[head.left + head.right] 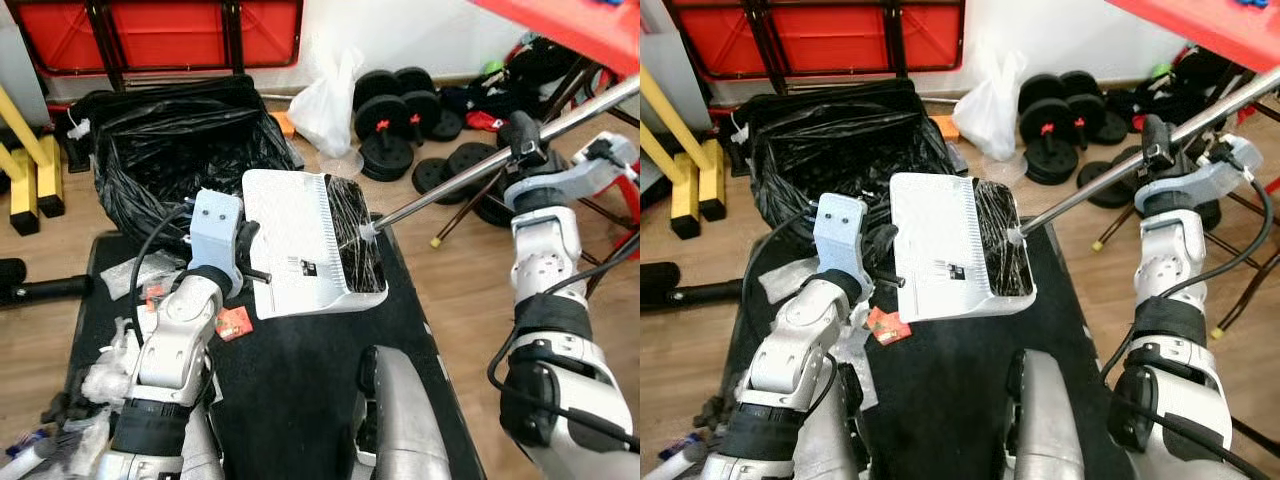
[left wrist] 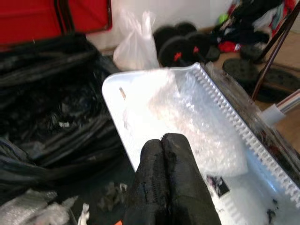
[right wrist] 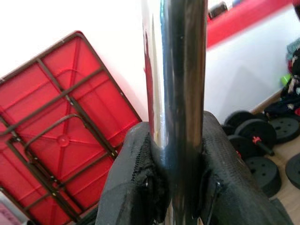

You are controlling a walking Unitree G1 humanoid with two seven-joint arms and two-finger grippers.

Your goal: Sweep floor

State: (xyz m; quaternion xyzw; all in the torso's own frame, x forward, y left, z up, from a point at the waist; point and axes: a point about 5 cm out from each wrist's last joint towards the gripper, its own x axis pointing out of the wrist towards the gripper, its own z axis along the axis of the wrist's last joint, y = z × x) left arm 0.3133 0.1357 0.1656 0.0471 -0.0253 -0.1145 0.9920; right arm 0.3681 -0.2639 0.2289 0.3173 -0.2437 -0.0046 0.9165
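Observation:
My left gripper (image 1: 247, 262) is shut and empty above a white dustpan (image 1: 300, 240), which rests on the black mat (image 1: 300, 400). In the left wrist view the fingertips (image 2: 163, 140) press together, and clear bubble wrap (image 2: 201, 126) lies inside the pan (image 2: 140, 98). The broom's black bristles (image 1: 355, 235) rest against the pan's toothed edge. Its silver pole (image 1: 470, 170) slants up to the right, where my right gripper (image 1: 525, 142) is shut around it (image 3: 180, 140). An open black rubbish bag (image 1: 170, 150) lies just behind the pan.
Bubble wrap scraps and a red wrapper (image 1: 232, 322) lie on the mat's left side. Dumbbell weights (image 1: 400, 110) and a white plastic bag (image 1: 325, 100) stand behind. A folded red table (image 1: 160, 30) leans on the wall. A yellow stand (image 1: 30, 170) is at the left.

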